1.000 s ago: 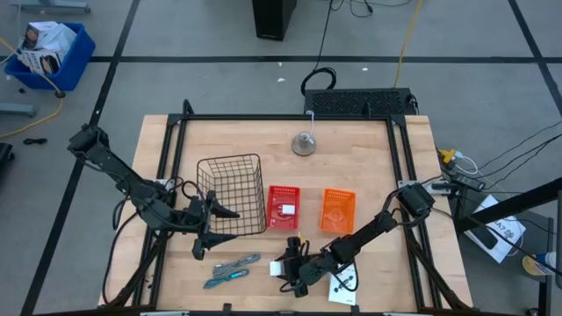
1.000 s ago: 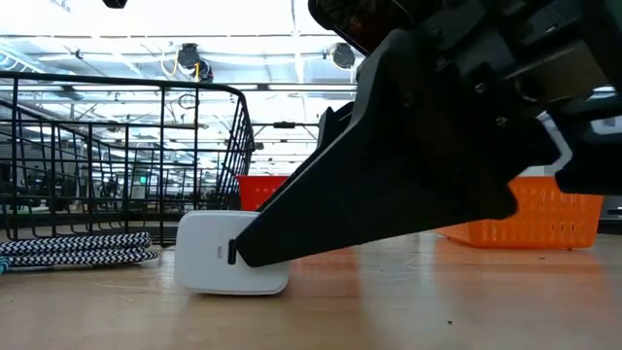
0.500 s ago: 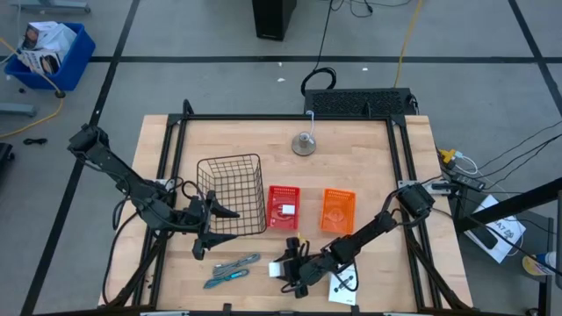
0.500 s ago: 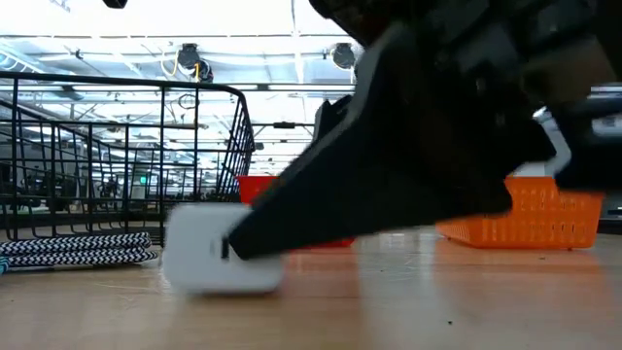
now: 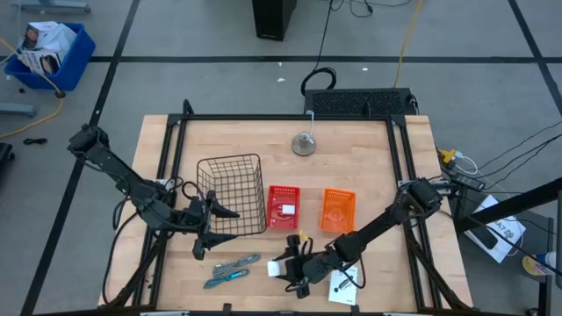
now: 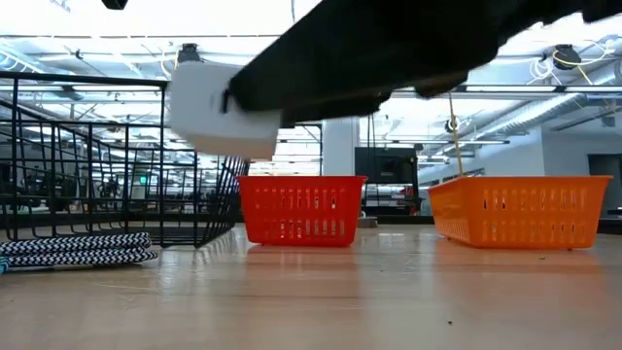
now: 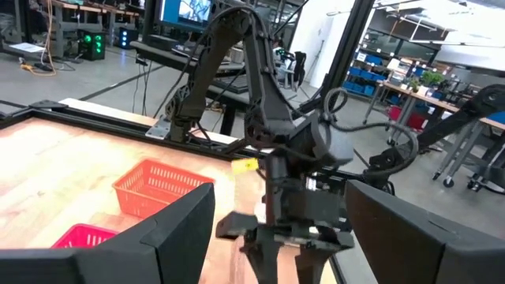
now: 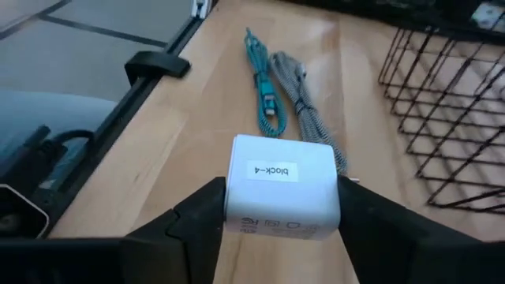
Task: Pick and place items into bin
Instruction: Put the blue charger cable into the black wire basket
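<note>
A small white block (image 8: 280, 188), labelled "block-4", hangs above the table near its front edge (image 6: 219, 109), with my right gripper (image 5: 286, 269) shut on it. A teal cable (image 8: 264, 87) and a grey braided cable (image 8: 304, 106) lie side by side on the wood just left of it (image 5: 233, 268). A flat white packet with black marks (image 5: 344, 288) lies under my right arm. My left gripper (image 5: 230, 225) stands open and level beside the wire basket (image 5: 233, 195), with nothing between its fingers. My right gripper pinches the block's two opposite side faces (image 8: 232, 193) between its two fingers (image 8: 197, 214). The fingers slant down from the table's right side. The block juts out past the fingertips (image 6: 292, 92), roughly level, lifted clear of the table.
A small red bin (image 5: 283, 207) and an orange bin (image 5: 338, 211) stand mid-table, right of the black wire basket. A metal bell-shaped thing (image 5: 304, 143) sits near the far edge. The flat white packet lies between the bins and the front edge.
My right gripper has risen, carrying the white block. The block stood on the table a second ago and now hangs clear above it.
</note>
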